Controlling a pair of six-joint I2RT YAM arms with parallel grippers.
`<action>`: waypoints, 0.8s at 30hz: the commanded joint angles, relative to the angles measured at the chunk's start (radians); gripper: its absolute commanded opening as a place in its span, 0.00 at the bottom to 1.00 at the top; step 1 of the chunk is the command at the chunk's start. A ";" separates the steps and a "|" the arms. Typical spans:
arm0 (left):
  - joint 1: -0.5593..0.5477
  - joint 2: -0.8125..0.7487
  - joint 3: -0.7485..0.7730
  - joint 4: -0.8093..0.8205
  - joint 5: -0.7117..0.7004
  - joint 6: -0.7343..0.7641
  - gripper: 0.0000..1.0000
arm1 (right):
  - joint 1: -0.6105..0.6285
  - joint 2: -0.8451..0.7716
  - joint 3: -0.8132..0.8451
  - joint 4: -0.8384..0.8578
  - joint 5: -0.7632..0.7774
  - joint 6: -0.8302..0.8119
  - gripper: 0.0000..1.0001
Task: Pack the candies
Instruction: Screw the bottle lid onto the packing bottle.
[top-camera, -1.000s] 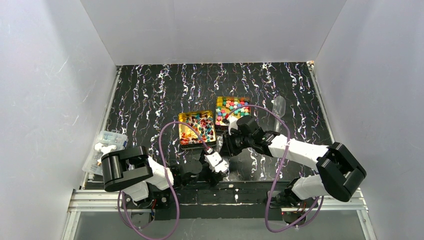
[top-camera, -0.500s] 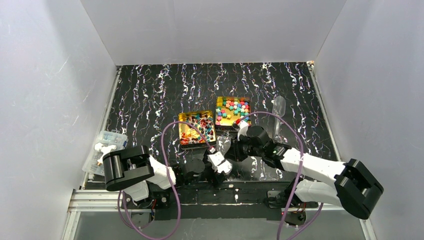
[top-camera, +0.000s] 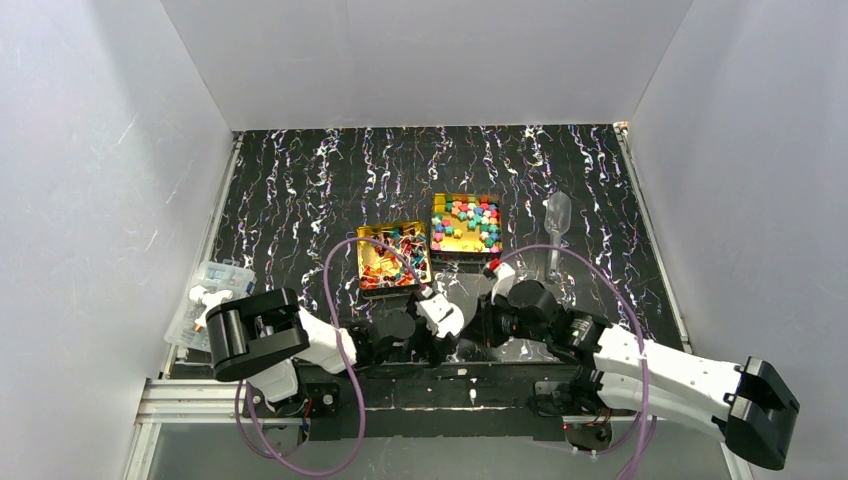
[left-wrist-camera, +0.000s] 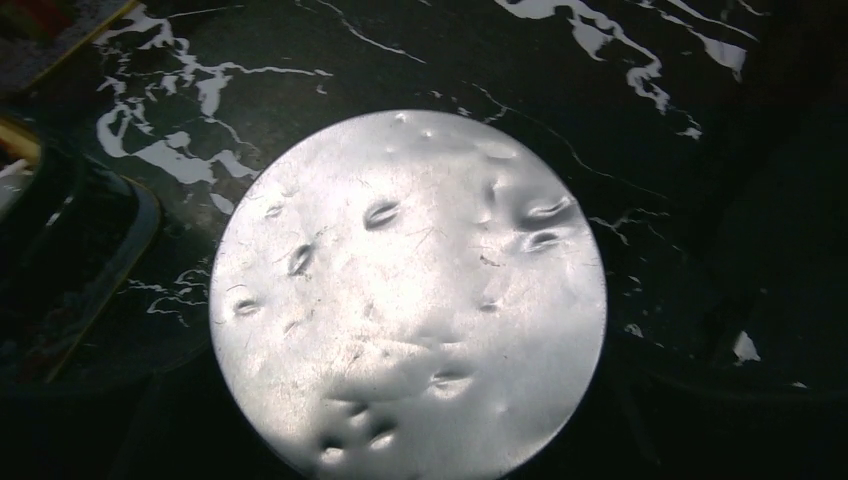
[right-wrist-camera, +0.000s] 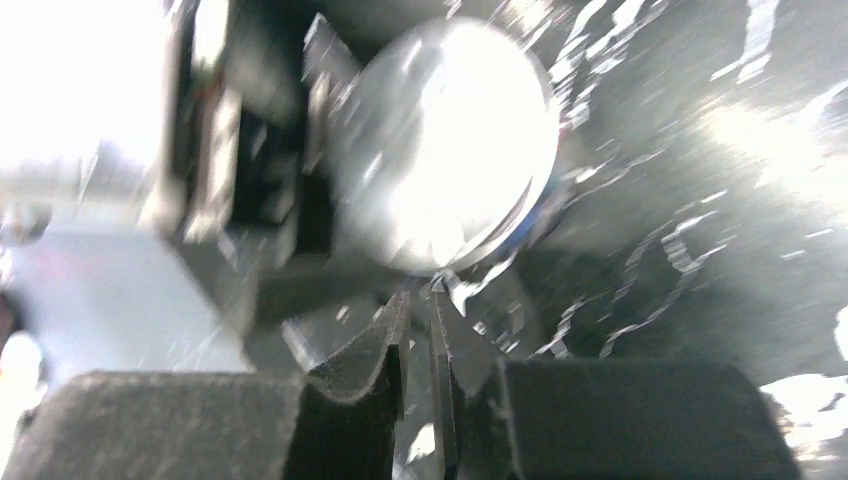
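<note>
The candies lie in two square gold tins: lollipops in the left tin, star-shaped ones in the right tin. My left gripper hangs low near the table's front edge. Its wrist view is filled by a round, dented, silvery-white lid, seen face-on, and its fingers do not show there. My right gripper is just to the right of the left one. In the right wrist view its fingertips are pressed almost together with nothing between them, right below the lid.
A clear plastic scoop lies to the right of the tins. A clear plastic box sits at the table's left edge. Purple cables loop over both arms. White walls enclose the black marbled table.
My right arm has drawn back from the right tin toward the near edge, bringing its gripper beside the left gripper. The left gripper has shifted only slightly.
</note>
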 joint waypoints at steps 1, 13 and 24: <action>0.064 0.038 0.042 -0.119 -0.164 -0.017 0.54 | 0.071 -0.073 0.003 -0.130 -0.130 0.094 0.22; 0.063 -0.019 0.066 -0.221 -0.120 0.015 0.83 | 0.071 -0.141 0.088 -0.260 0.047 0.080 0.43; 0.063 -0.180 0.032 -0.389 -0.063 -0.008 0.98 | 0.070 -0.083 0.159 -0.270 0.092 0.042 0.54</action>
